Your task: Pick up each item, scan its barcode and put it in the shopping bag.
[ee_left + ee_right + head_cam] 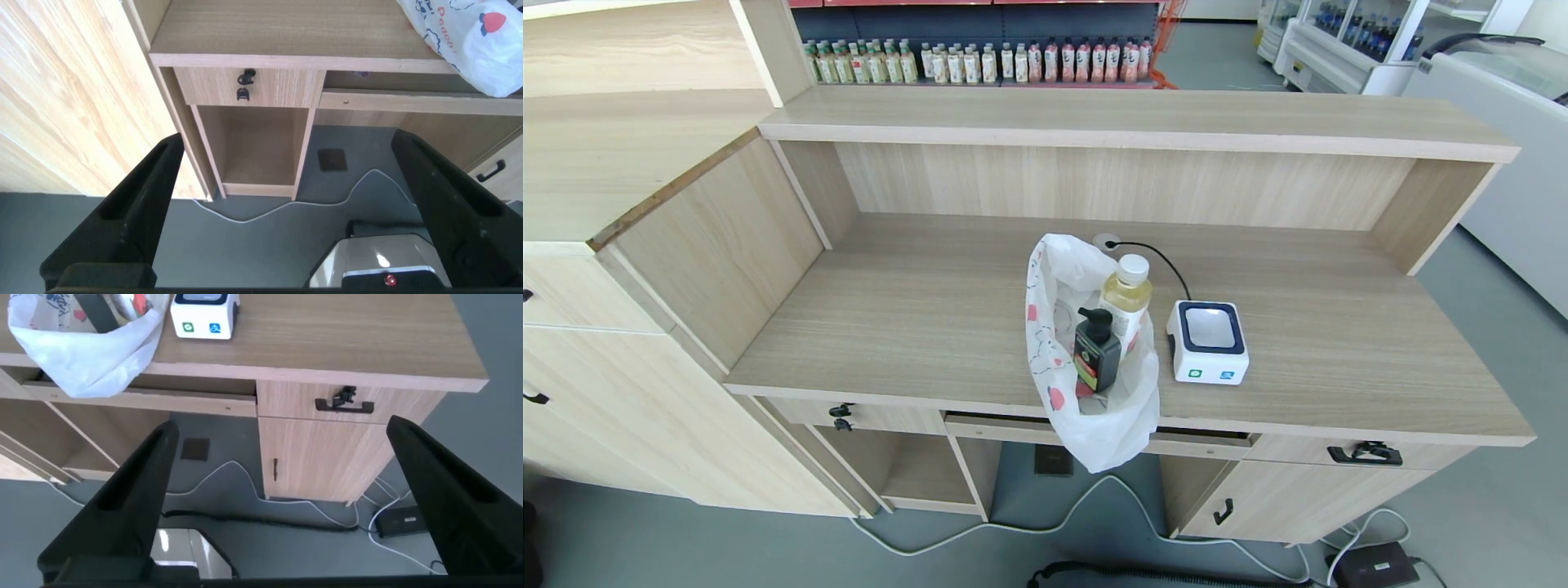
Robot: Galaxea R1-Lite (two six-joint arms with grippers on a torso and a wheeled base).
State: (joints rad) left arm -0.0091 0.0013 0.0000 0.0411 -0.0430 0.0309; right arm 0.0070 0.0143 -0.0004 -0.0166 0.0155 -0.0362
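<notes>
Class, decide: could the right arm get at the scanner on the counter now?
Probably yes. The scanner stands on bare counter, nothing on its right; the bag sits on its other side. The right gripper, open, hangs clear in front of the counter.

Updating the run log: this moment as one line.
shopping bag: drink bottle, pump bottle inside | scanner: beside bag | left tool: open | right tool: open

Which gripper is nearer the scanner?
Right. The right gripper sits low before the counter, on the same side of the shopping bag as the scanner; the left gripper sits low before the keyed drawer, beyond the bag.
</notes>
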